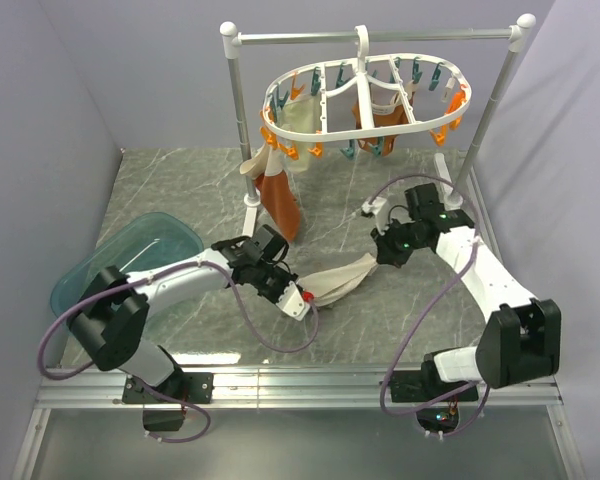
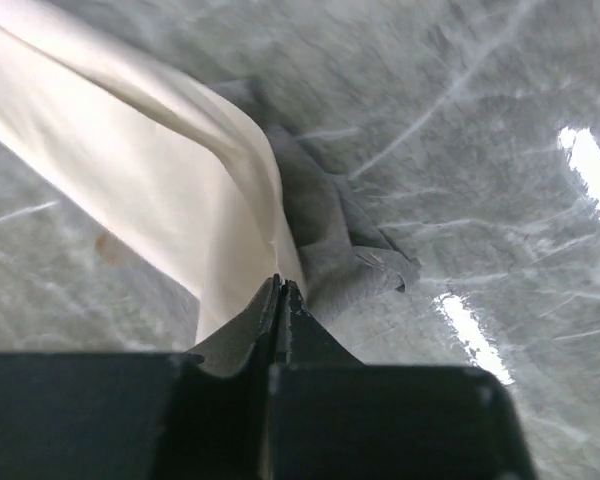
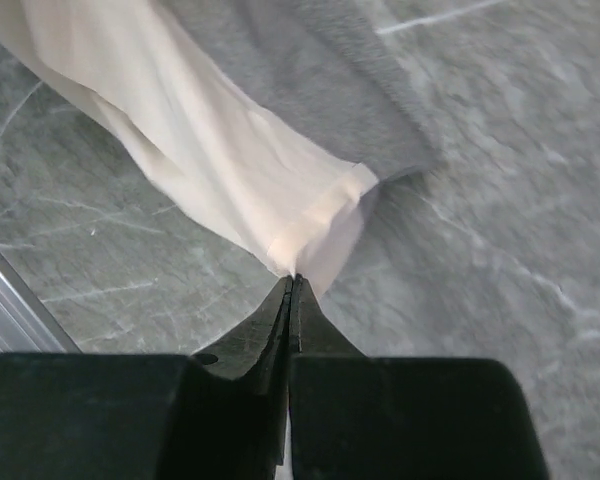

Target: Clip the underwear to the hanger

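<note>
Grey marbled tabletop (image 1: 180, 200) between lilac walls (image 1: 40, 100). The underwear (image 1: 342, 278) stretches near its front edge, left hand (image 1: 302, 303) and right hand (image 1: 385, 252) each clamped on one end; the hanger (image 1: 361, 55) hangs well behind.

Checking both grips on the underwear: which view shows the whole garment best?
Top external: the underwear spans from the left gripper to the right gripper, both shut on it. Each wrist view shows only one pinched end, cream cloth beside grey.

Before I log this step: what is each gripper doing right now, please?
Left gripper: closed, holding one end of the underwear.
Right gripper: closed, holding the other end of the underwear.
</note>
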`<state>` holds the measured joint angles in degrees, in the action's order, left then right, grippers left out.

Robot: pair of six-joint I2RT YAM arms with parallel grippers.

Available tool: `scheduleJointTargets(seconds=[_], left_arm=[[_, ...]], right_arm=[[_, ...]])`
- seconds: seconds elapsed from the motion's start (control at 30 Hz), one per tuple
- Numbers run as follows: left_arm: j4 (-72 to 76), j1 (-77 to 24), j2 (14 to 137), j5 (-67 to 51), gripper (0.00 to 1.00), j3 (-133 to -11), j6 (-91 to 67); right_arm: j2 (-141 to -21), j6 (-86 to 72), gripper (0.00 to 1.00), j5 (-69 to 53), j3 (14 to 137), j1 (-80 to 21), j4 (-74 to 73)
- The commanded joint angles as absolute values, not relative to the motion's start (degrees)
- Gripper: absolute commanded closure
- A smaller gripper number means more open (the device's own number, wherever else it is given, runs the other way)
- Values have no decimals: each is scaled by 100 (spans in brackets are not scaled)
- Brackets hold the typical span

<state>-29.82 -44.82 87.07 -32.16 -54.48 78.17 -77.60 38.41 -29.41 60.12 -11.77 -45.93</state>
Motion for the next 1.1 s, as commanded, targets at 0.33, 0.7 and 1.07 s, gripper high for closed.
scheduleJointTargets(seconds=[0.33,0.7,1.07], left_arm=[[-2268,-4096,6672,-3735,100,-5520,4485],[-2302,-4842,5107,-3585,100,-5590,2314],[-1365,-4002,5534,-4314,100,-5397,775]], right_arm=[[-5846,3516,100,-3270,6196,-35,-5396],[-3764,3208,100,-3182,6029,185,-6045],[-4419,2243,100,-2436,6267,185,-6013]])
